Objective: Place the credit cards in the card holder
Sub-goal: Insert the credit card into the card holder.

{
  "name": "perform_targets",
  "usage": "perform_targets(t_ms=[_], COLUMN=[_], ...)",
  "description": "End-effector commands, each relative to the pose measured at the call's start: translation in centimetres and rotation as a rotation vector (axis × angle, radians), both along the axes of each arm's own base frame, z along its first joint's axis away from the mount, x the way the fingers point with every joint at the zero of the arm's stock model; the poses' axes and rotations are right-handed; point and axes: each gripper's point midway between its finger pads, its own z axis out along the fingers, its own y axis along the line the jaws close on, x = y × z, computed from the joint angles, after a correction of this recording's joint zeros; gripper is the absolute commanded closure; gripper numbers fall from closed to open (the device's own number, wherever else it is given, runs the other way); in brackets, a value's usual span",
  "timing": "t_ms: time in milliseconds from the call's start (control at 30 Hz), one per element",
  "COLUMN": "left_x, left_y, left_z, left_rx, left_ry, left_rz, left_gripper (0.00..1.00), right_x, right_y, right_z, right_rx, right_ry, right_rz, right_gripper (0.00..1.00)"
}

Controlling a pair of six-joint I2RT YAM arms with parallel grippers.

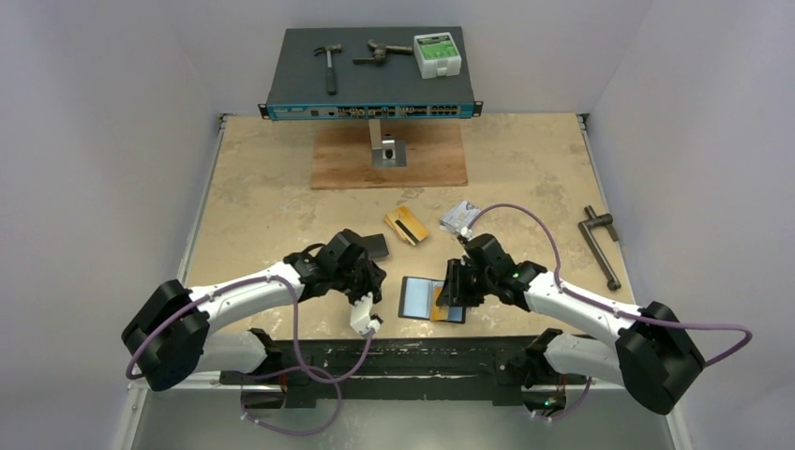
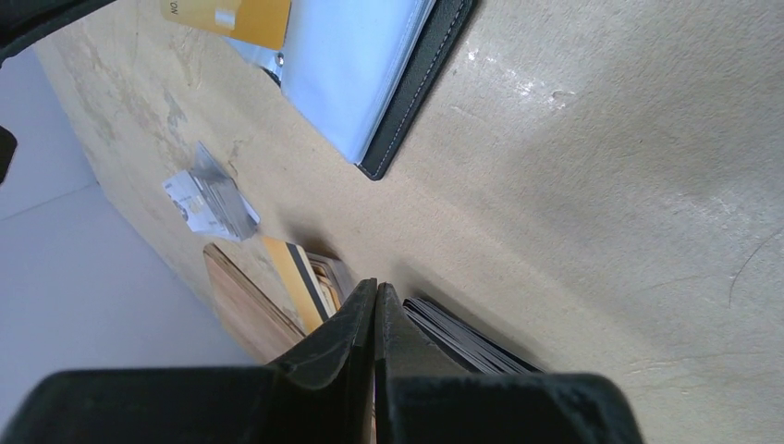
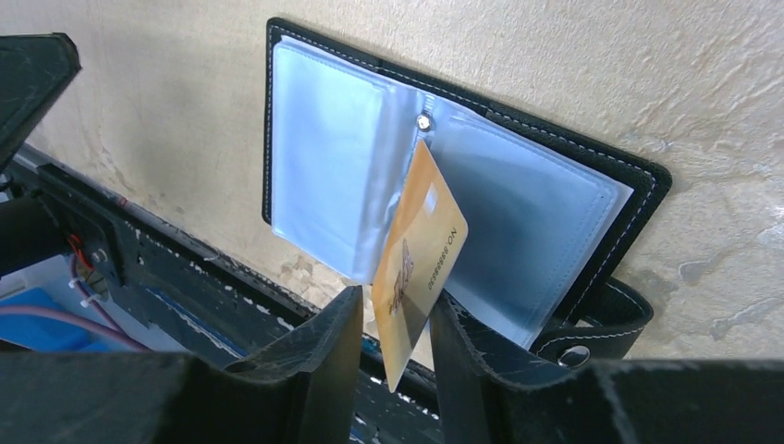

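Insertion in hand: gold card (image 3: 421, 250) stands between your right gripper's (image 3: 396, 301) jaws, clamp unconfirmed; left gripper's (image 2: 374, 289) jaws together, empty; next, seat it in the holder's (image 3: 536, 213) pocket.

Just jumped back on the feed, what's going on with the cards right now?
The right gripper has a gold card standing between its fingers, tip at the centre fold of the card holder, which lies open on the table. Whether the fingers actually clamp the card is unclear. The left gripper is shut and empty, off to the holder's left. A striped gold card and a silver card lie farther back.
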Motion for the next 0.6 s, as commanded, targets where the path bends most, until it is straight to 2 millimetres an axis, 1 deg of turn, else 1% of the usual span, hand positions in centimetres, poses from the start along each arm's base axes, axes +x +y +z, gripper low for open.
perform_targets(t_ms=[0, 33, 67, 167, 200, 367, 433, 567], left_x=[-0.9, -0.9, -1.0, -1.1, -1.2, -1.3, -1.3, -1.8], left_y=[-0.8, -0.9, -0.9, -1.0, -1.1, -1.9, -2.7, -4.2], left_z=[-0.3, -0.3, -0.4, -0.6, -0.6, -0.6, -0.2, -0.1], left_rx=[-0.018, -0.017, -0.014, -0.016, -0.016, -0.046, -0.084, -0.152], left_ry=[0.004, 0.004, 0.004, 0.0, 0.001, -0.003, -0.017, -0.044], left_rz=[-0.07, -0.074, -0.078, -0.088, -0.094, -0.112, -0.135, -0.219], left_gripper=[0.99, 0.99, 0.99, 0.99, 0.99, 0.99, 0.99, 0.98], right_x=[0.7, 0.7, 0.7, 0.7, 0.7, 0.5, 0.6, 0.9], right_y=[-0.3, -0.3, -0.3, -0.3, -0.2, -0.4, -0.6, -1.2], right_z=[0.7, 0.7, 0.8, 0.8, 0.7, -0.2, -0.1, 0.0], right_rx=[0.003, 0.003, 0.004, 0.016, 0.015, 0.01, 0.025, 0.098], right_ry=[-0.037, -0.038, -0.039, -0.042, -0.039, -0.028, -0.042, -0.068], right_rz=[-0.03, -0.031, -0.033, -0.035, -0.034, -0.039, -0.063, -0.138], right_gripper=[0.68, 0.69, 0.72, 0.96, 1.0, 1.0, 1.0, 1.0])
